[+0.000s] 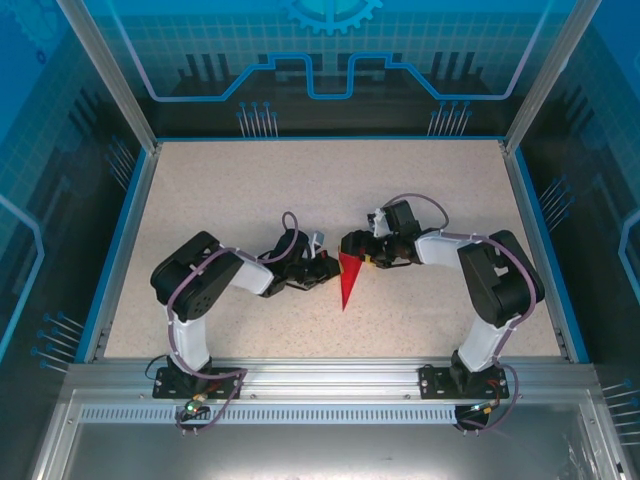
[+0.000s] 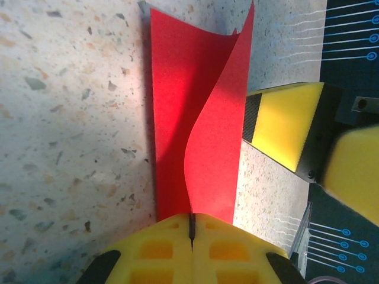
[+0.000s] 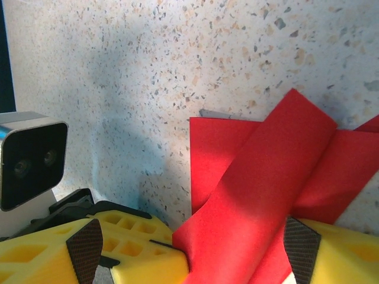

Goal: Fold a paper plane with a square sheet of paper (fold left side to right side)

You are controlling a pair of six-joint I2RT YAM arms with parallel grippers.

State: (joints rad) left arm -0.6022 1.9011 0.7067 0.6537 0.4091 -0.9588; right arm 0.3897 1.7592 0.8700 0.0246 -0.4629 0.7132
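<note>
The red sheet of paper (image 1: 346,282) lies mid-table, folded into a narrow paper plane shape whose tip points toward the arm bases. My left gripper (image 1: 322,268) is on its left, and its yellow fingers (image 2: 160,248) are shut on the paper's near edge (image 2: 207,177). One flap curls up from the lower layer (image 2: 172,89). My right gripper (image 1: 353,249) is at the paper's far end. It stands open (image 3: 237,263), with the raised red flap (image 3: 260,195) lying between its wide-apart fingers (image 3: 139,257) and brushing the right one.
The speckled tabletop (image 1: 250,190) is bare round the paper. It is bounded by blue rails and clear enclosure walls (image 1: 130,200). The right gripper's yellow fingers (image 2: 284,121) sit close to the paper's right side. The left arm's wrist camera (image 3: 32,160) shows at the left.
</note>
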